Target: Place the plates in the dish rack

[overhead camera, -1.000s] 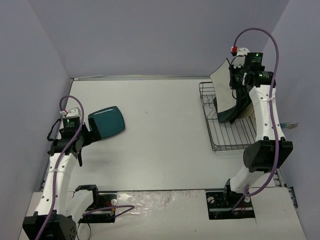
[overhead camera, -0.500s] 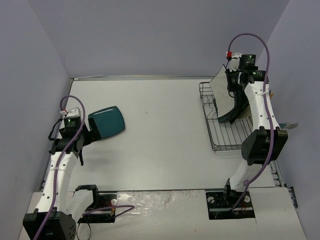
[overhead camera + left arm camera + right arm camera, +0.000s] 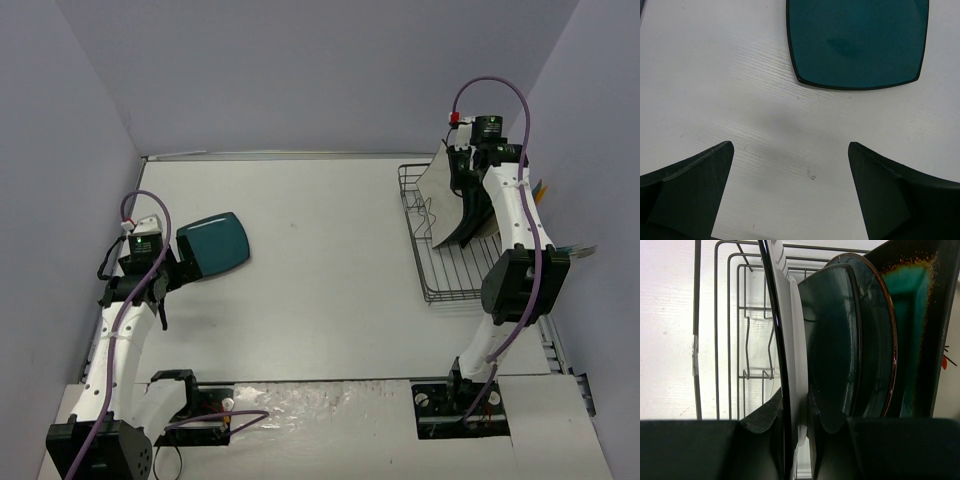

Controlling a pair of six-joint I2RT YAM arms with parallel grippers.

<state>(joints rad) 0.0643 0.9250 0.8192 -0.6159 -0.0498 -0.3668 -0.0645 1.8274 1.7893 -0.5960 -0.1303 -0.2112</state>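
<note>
Top external view: over the last second the right tool (image 3: 462, 168) has come down into the dish rack (image 3: 447, 283), taking the white square plate (image 3: 436, 184) with it. The plate now stands steeper, on edge over the rack's far end at the counter's (image 3: 320, 280) 3 o'clock side. The left tool (image 3: 166, 272) has not moved. The teal plate (image 3: 213, 243) lies flat at 9 o'clock as before, just beyond that tool.

Left wrist view: the left tool (image 3: 790, 195) is spread wide with nothing between its fingers. The teal plate (image 3: 857, 42) lies ahead at 12 o'clock, apart from both fingers.

Right wrist view: the right tool (image 3: 800, 440) is clamped narrow on the lower edge of the white square plate (image 3: 794, 365), which stands upright among the dish rack's (image 3: 730, 340) wires. To its 3 o'clock stand a dark rounded plate (image 3: 832, 340), a round plate with a brownish rim (image 3: 876, 340) and a black square plate with a teal centre (image 3: 910, 305).

I judge the white plate is being slotted and is close to release. Whether it already sits between prongs cannot be told. The teal plate on the counter is left to load.
</note>
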